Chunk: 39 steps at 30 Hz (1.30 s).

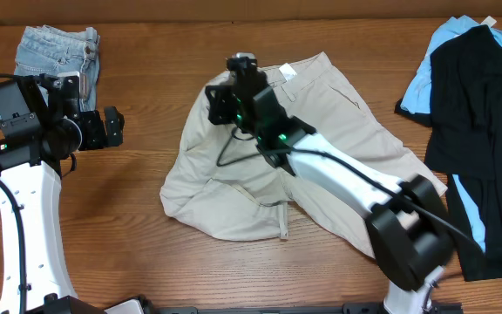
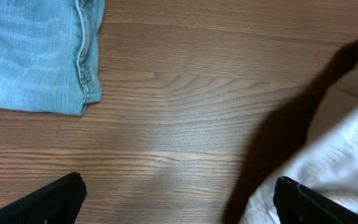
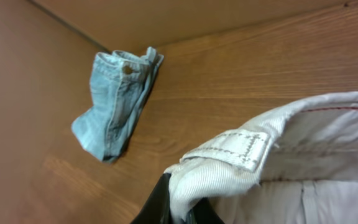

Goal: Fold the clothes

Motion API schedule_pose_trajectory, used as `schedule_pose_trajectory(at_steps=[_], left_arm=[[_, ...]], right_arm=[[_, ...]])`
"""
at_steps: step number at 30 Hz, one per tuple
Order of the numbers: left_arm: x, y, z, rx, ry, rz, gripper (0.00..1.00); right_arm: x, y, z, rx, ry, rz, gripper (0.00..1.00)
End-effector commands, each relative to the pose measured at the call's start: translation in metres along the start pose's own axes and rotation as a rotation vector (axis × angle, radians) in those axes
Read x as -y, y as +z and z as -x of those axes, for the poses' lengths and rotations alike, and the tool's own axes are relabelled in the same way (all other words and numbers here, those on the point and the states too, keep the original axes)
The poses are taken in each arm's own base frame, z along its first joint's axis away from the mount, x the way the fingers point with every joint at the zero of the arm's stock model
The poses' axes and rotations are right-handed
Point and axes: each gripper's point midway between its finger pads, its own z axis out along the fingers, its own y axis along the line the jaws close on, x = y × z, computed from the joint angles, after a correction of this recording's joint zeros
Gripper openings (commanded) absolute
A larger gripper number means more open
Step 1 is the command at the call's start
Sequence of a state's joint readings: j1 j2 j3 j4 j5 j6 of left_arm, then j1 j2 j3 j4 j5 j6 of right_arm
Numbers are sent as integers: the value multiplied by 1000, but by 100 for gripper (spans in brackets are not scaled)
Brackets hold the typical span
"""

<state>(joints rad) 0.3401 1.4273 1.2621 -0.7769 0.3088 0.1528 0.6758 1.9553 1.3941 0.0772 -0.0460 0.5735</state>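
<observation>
Two-arm robot at a wooden counter (image 1: 138,205), w/ a pair of pale khaki shorts (image 1: 364,131) lying rumpled btwn its arms. The right end effector (image 1: 218,94) has its fingers pressed together on the waistband edge of the shorts. In the right wrist view a stitched belt loop (image 3: 241,152) sits just above the pinch, & the band curls up out of the grip. The rest of the garment spreads behind & to the right of that end effector, partly under its arm.

The left end effector (image 1: 111,128) hovers over bare wood w/ fingers spread wide, holding nothing. A folded pair of light-blue denim shorts (image 1: 55,52) lies near, ahead & to the left of it. The khaki hem comes up just beside its right finger; whether cloth & finger touch can't be told from the left wrist view.

The denim pair is also ahead & to the left of the right end effector, well apart from it. Black & sky-blue garments (image 1: 478,131) lie far off to the right of the right end effector, near the counter's edge & touching the khaki.
</observation>
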Motion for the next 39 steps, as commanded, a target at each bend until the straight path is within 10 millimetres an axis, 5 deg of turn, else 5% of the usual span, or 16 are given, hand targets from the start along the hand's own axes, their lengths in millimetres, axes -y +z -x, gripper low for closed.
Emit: schedule_pose_trajectory(at_steps=[1,9,17,18,22,23,32,39], left_arm=[[6,-1,6,15,1,-32,100],[6,-1,6,15,2,-32,100],[6,-1,6,16,2,-32,100],[6,-1,6,16,2,-32,100],[6,-1,6,17,3,-32,100],[6,-1,7,18,3,-31,100],[5,-1,13,41,10,-28,100],[9,-11,11,45,-11,-30,100]], right_arm=[[-16,23,18,28,-3,26,4],[-17,70,12,-32,-4,38,4],[-7,87,-20,-109,1,53,8],[-7,87,-21,-113,2,58,18],[-19,84,-16,-126,0,101,100],[-24,82,-12,-138,-1,115,100],[-36,-9,63,-275,-104,8,100],[-16,-84,71,-390,-76,-108,100]])
